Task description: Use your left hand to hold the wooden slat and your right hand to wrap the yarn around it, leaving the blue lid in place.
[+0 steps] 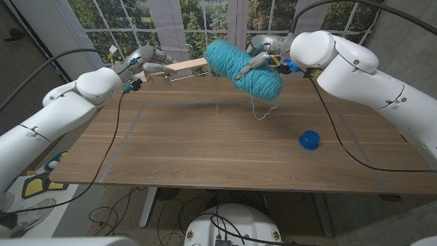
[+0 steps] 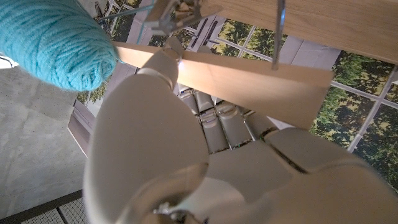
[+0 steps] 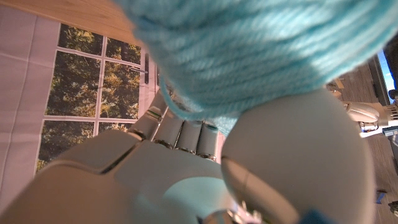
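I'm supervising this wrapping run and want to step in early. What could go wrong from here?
The left robot hand holds the wooden slat at one end, so a pull from the yarn skein might twist it loose. A loose strand hangs from the skein held by the right robot hand and could snag. Sweeping low might nudge the blue lid.

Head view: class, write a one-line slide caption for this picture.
Left hand holds the wooden slat above the table; right hand grips the teal yarn skein; blue lid rests apart.
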{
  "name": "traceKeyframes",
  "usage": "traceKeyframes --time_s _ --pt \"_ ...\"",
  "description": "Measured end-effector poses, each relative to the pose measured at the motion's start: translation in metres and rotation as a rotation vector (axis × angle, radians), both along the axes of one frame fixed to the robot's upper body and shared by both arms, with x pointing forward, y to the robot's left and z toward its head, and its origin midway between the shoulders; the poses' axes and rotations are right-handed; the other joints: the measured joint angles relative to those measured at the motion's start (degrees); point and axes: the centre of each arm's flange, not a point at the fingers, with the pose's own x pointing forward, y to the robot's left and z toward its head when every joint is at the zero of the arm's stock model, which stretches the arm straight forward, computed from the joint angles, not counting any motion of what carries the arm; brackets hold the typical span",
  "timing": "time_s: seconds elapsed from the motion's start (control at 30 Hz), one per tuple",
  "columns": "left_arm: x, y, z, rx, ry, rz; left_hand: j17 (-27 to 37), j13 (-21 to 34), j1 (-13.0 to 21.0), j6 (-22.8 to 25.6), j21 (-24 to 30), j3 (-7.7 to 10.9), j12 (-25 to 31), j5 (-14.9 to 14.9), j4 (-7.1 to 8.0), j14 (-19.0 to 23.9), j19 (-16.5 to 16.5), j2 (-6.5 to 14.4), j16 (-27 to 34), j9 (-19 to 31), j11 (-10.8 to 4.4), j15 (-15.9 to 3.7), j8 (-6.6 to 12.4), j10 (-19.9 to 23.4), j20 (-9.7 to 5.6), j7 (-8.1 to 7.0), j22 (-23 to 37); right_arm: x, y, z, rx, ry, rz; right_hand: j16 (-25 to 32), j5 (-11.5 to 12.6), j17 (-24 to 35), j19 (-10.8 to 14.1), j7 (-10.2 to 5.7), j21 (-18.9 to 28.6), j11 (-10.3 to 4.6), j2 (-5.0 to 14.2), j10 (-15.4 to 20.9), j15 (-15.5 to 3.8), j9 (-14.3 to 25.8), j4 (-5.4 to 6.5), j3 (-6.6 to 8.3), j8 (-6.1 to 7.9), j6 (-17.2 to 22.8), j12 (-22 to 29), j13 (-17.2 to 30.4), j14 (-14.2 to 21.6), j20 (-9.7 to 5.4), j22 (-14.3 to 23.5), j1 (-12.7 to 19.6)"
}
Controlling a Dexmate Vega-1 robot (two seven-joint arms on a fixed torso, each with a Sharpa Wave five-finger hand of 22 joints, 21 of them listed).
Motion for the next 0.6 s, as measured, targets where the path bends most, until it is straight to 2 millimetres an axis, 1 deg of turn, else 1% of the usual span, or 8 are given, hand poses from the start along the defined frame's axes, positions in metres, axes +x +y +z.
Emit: traceKeyframes --time_s 0.27,0.4,0.47,0.6 --pt "-0.003 0.001 -0.002 -0.005 -0.003 0.010 -0.18 0.32 0.00 0.03 0.00 0.02 0.00 0.00 -0.02 0.19 0.00 0.00 -0.04 0.02 0.11 -0.17 -0.05 0.30 0.00 -0.01 -0.13 0.003 -0.001 -0.002 -0.004 0.017 -0.007 -0.41 -0.01 0.00 0.00 -0.01 0.00 0.00 0.02 -0.01 0.01 0.03 0.10 0.10 -0.19 0.00 -0.05 -0.13 0.00 0.00 -0.14 -0.01" --pt "-0.004 0.001 -0.004 -0.006 0.000 0.023 -0.49 0.34 0.00 0.15 0.21 0.23 -0.01 0.00 -0.23 0.19 0.05 0.00 -0.44 0.02 0.11 -0.18 -0.11 0.30 0.05 0.09 -0.13 0.004 -0.001 -0.003 -0.004 0.023 -0.011 -0.41 -0.02 0.00 0.01 -0.01 0.00 -0.01 0.08 -0.01 0.01 0.03 0.02 0.21 0.17 -0.01 -0.05 -0.16 0.01 0.00 -0.13 -0.08" --pt "-0.006 -0.002 -0.004 0.002 -0.002 0.018 -0.77 0.33 0.00 0.17 0.21 0.23 -0.01 0.00 -0.23 0.19 0.22 0.00 -0.44 0.03 0.11 -0.18 -0.12 0.30 0.22 0.11 -0.12 0.004 -0.001 -0.003 -0.003 0.023 -0.012 -0.41 -0.18 0.00 0.01 -0.01 0.00 -0.01 0.08 -0.01 0.02 0.03 0.00 0.51 0.23 -0.01 -0.06 -0.16 0.01 0.00 -0.13 -0.08" --pt "-0.011 -0.010 -0.003 0.018 -0.008 0.005 -1.40 -0.06 0.00 0.33 0.43 0.23 -0.01 -0.01 -0.23 0.33 0.24 0.00 -0.84 0.04 0.11 -0.07 -0.34 0.30 0.20 0.04 -0.12 0.004 -0.002 -0.002 0.002 0.018 -0.013 -0.62 -0.19 0.00 0.01 -0.01 0.00 0.11 0.08 0.11 0.02 0.02 0.00 0.51 0.23 -0.01 -0.14 -0.37 0.01 0.00 -0.13 -0.08"
